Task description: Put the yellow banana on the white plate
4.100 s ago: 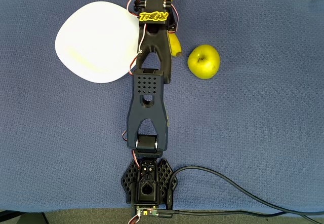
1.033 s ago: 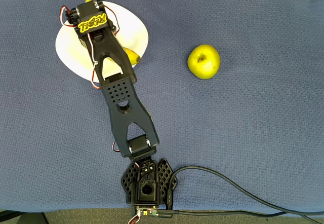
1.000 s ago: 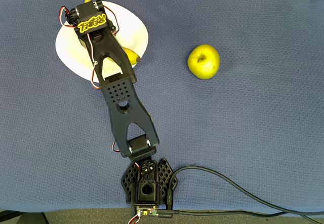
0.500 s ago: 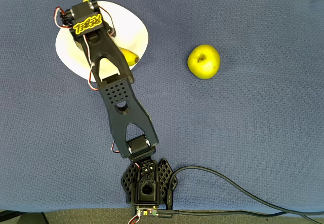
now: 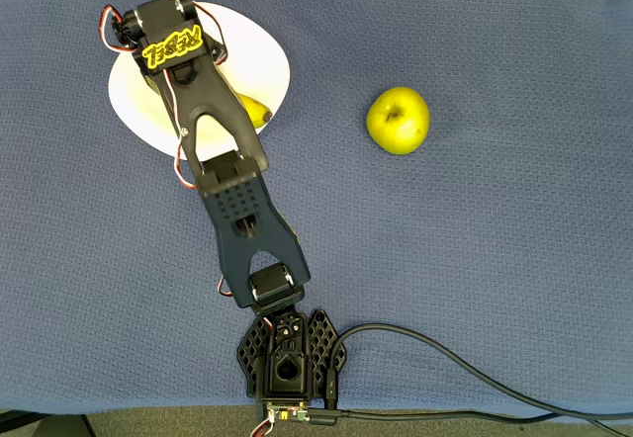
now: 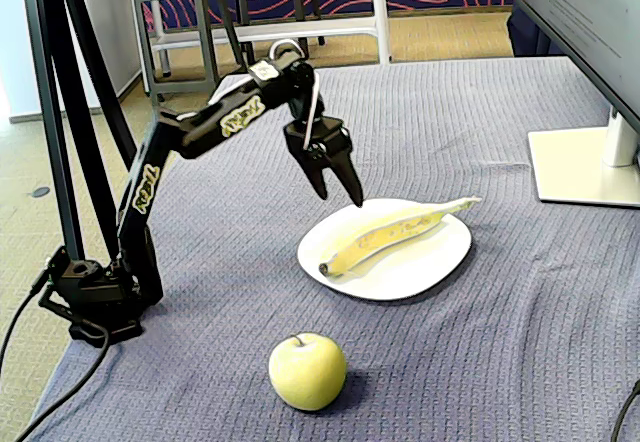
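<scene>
Change since earlier frames: the banana, formerly on the cloth beside the apple, has been carried onto the plate; the arm has been swung over the plate's far left edge in the overhead view.
Jaws: in the fixed view the gripper [image 6: 340, 184] is seen parted slightly and empty, raised clear above the plate's rim, nothing touched.
Yellow banana [image 6: 392, 234]: laid diagonally across the white plate [image 6: 440, 262], released; its stem overhangs the far rim and its dark tip is near the front-left edge.
Handling (judged): the banana is taken to be light, fairly firm, smooth-skinned and easily bruised; its thick middle would be the best place to grasp it.
Apple [image 6: 307, 370]: left on the blue cloth [image 6: 500, 112], well apart from the plate.
Task status (judged): placement appears complete.
</scene>
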Robot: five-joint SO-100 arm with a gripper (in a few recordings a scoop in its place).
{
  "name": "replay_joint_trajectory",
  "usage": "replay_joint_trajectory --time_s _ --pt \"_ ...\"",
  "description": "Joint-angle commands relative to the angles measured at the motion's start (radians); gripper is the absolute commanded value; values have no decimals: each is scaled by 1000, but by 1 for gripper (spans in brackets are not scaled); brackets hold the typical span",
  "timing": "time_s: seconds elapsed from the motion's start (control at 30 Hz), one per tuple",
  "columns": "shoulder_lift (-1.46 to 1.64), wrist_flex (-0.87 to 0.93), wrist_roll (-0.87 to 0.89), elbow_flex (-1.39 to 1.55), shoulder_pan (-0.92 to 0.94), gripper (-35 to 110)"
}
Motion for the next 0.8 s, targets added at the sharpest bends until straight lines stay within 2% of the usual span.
replay_joint_trajectory --time_s 0.0,0.17,0.4,0.57,0.77 --pt "265 -69 -83 262 38 26" --pt "548 -249 -268 614 89 27" --pt "920 -575 -663 1012 160 23" --pt "1091 -756 -896 1259 232 20" --pt "1269 -956 -1154 1595 316 24"
